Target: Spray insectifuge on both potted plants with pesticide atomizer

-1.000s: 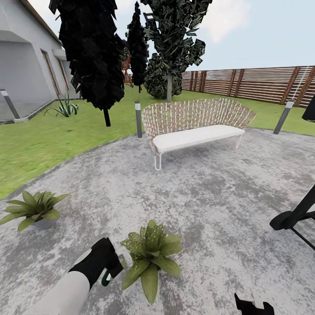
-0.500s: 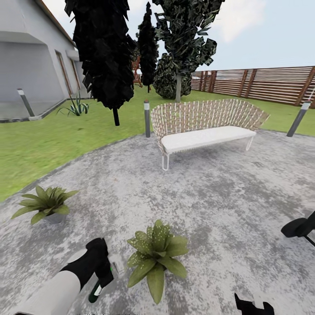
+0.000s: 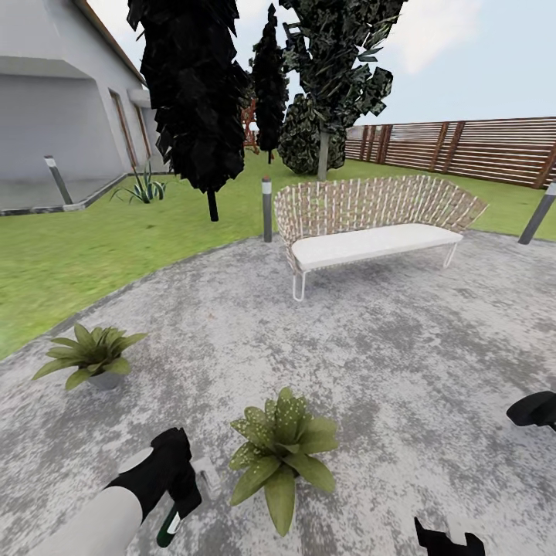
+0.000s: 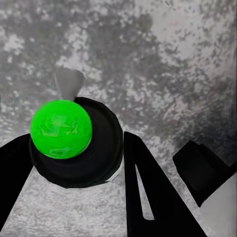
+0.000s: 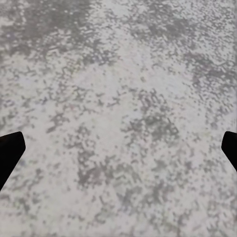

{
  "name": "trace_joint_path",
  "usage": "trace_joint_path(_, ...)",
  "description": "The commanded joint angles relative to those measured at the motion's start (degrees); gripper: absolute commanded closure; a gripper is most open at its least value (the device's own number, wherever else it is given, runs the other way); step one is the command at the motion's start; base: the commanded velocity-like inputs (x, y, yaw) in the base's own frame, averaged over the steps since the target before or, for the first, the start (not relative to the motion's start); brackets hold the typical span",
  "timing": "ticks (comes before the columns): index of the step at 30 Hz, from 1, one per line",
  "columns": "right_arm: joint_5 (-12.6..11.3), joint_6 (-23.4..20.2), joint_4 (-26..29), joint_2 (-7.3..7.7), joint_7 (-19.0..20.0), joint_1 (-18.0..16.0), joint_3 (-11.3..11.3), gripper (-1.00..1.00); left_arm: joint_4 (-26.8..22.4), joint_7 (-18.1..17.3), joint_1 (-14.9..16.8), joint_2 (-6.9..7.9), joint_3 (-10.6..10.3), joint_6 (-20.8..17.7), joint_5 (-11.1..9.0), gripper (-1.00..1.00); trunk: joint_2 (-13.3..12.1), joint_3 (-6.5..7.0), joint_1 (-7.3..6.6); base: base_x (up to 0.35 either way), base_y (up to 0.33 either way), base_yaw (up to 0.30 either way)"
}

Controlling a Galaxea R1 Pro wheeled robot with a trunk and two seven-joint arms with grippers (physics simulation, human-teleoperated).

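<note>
My left gripper is shut on the pesticide atomizer, a slim dark-green bottle hanging below the fingers with its whitish trigger head facing the near potted plant. That plant's leaves carry tiny white specks of insectifuge. The second potted plant sits further left in its grey pot and looks plain green. In the left wrist view the atomizer shows end-on as a bright green disc between the black fingers. My right gripper hangs low over the paving, and its wrist view shows the right gripper open.
A wicker bench with a white cushion stands across the round grey paving. Short lamp posts edge the paving. A black grill foot pokes in at the right. Lawn, dark trees, the house and a wooden fence lie beyond.
The camera has turned left, sliding the whole scene rightward. My left gripper has sunk and drawn back a little from the near plant, the atomizer still in it.
</note>
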State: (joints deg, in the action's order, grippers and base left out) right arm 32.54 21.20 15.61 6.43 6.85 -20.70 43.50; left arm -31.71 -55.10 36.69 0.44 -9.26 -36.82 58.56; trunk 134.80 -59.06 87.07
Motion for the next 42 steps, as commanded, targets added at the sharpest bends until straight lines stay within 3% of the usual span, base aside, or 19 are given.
trace_joint_path(1, 0.15, 0.19, -0.03, -0.01, 0.45, -0.05, 0.47, -1.00, -0.27, -0.36, 0.03, -0.29, -0.04, -0.37, 0.11, 1.00, 0.02, -0.05, -0.01, 0.000, 0.000, 0.000)
trace_joint_path(4, 0.15, 0.16, -0.05, -0.01, 0.45, -0.05, 0.50, -1.00, 0.28, 2.09, -0.04, -2.17, 0.45, -0.38, -0.46, 1.00, 0.02, -0.05, -0.01, 0.000, 0.000, 0.000)
trace_joint_path(8, 0.15, 0.16, -0.05, -0.01, 0.45, -0.05, 0.47, -1.00, 2.07, 5.33, -1.98, -2.03, 1.99, -0.31, -2.44, 1.00, 0.02, -0.05, -0.01, 0.000, 0.000, 0.000)
trace_joint_path(13, 0.15, 0.16, -0.05, -0.01, 0.45, -0.05, 0.45, -1.00, 3.00, 10.66, -4.39, -1.94, 2.45, -0.19, -3.91, 1.00, 0.02, -0.05, -0.01, 0.000, 0.000, 0.000)
trace_joint_path(16, 0.15, 0.16, -0.05, -0.01, 0.45, -0.05, 0.45, -1.00, 3.07, 11.11, -4.58, -1.85, 2.46, -0.09, -4.98, 1.00, 0.02, -0.05, -0.01, 0.000, 0.000, 0.000)
trace_joint_path(24, 0.15, 0.16, -0.13, -0.01, 0.45, -0.05, 0.45, -1.00, 2.23, 11.28, -4.70, -1.89, 2.73, -0.10, -5.12, 1.00, 0.02, -0.05, -0.01, 0.000, 0.000, 0.000)
trace_joint_path(30, 0.15, 0.16, -0.09, -0.01, 0.45, -0.05, 0.46, -1.00, 2.97, 11.42, -6.88, 0.42, 2.68, 0.07, -5.13, 1.00, 0.02, -0.05, -0.01, 0.000, 0.000, 0.000)
trace_joint_path(37, 0.15, 0.16, -0.05, -0.01, 0.45, -0.05, 0.49, -1.00, 2.31, 11.42, -6.98, -0.01, 2.68, -0.07, -5.12, 1.00, 0.02, -0.05, -0.01, 0.132, -0.069, 0.000)
trace_joint_path(42, 0.14, 0.24, -0.05, -0.05, 0.45, -0.05, 0.46, -1.00, 2.47, 11.45, -6.98, 0.53, 2.73, -0.09, -5.08, 1.00, 0.02, -0.05, -0.01, 0.015, -0.009, 0.003)
